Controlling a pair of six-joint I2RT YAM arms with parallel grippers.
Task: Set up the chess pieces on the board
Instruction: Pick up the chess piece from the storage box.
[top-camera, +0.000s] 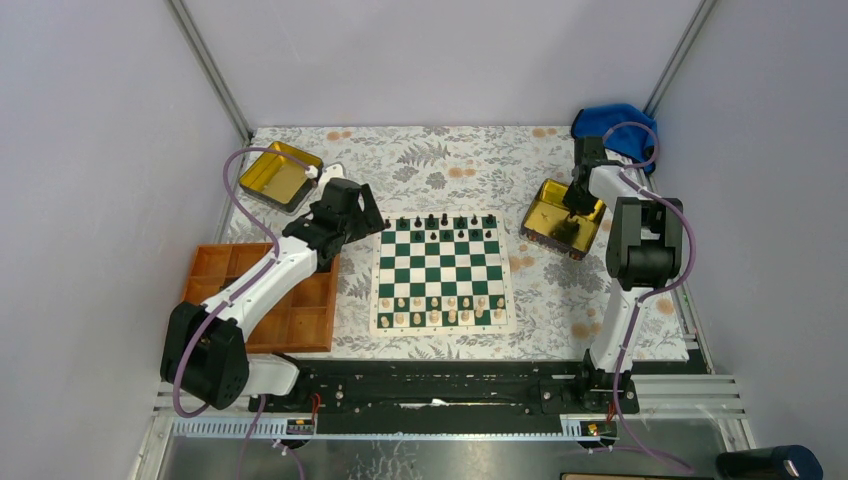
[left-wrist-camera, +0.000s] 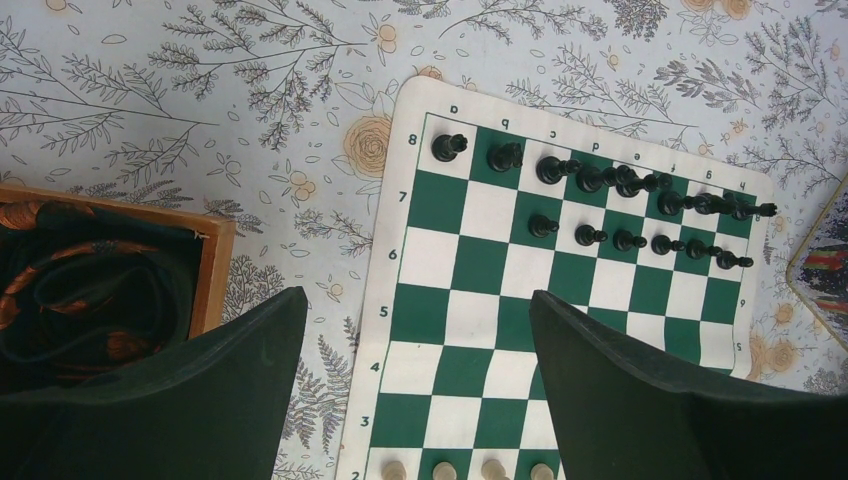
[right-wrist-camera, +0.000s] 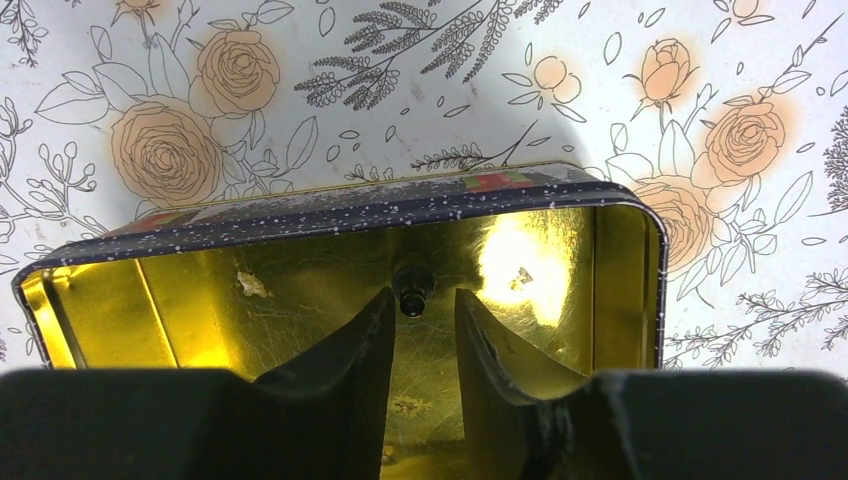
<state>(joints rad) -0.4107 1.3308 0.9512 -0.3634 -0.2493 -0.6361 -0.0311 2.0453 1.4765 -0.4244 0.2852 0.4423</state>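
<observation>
Right gripper (right-wrist-camera: 424, 296) is down inside the gold tin (right-wrist-camera: 200, 300), off the right side of the board (top-camera: 443, 272), and there's the target: one small black piece (right-wrist-camera: 413, 285) on the shiny floor, right at the fingertips. The jaws stand partly spread with a clear gap. The piece noses in between the tips, nearer the finger on the left of the wrist view, and nothing is pinched yet. Which end is head and which is base, and so how it's sitting in the tin, I can't tell from here.

My read on the handling: tiny, light, hard and glossy, round in section, so on that slick metal it will likely tip or skid if one finger meets it first. It's not fragile, but it's easy to flick. The best hold is across the narrow body, jaws closing evenly from both sides, seated deep enough that it can't squirt out. Whether it needs any turning before it goes on a square I can't tell yet.

Over on the other side, the left gripper (left-wrist-camera: 418, 300) hovers wide apart and empty above the board's left edge, near the orange tray (top-camera: 290, 300). The black pieces (left-wrist-camera: 590, 235) already on the board stand upright along the far two rows: back row full, the two leftmost squares of the pawn row bare. Cream pieces (top-camera: 443, 310) fill the near rows
</observation>
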